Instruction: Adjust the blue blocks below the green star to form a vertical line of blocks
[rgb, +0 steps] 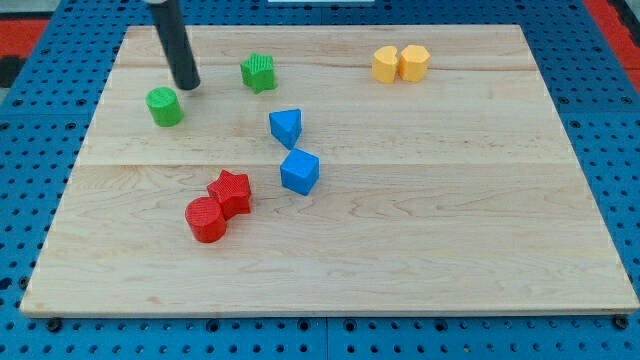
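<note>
Starting at the view's left, our green cylinder (164, 106) sat on the wooden board (450, 200), and my tip (188, 86) rested just beside it, up and to its right, with a small gap between them. We carried no fingers, only the bare dark rod, so nothing was gripped. Lower down, the red cylinder (206, 220) and the red star (231, 190) were touching. Then came the green star (258, 72), ridged on top, near the view's top. Below it and slightly right sat the first blue block (286, 127), a wedge-like shape, and below that the blue cube (299, 171), turned corner-on and offset a touch further right. Both were well apart from my tip. Far right, two yellow blocks (400, 63) touched. We could read no writing anywhere.
</note>
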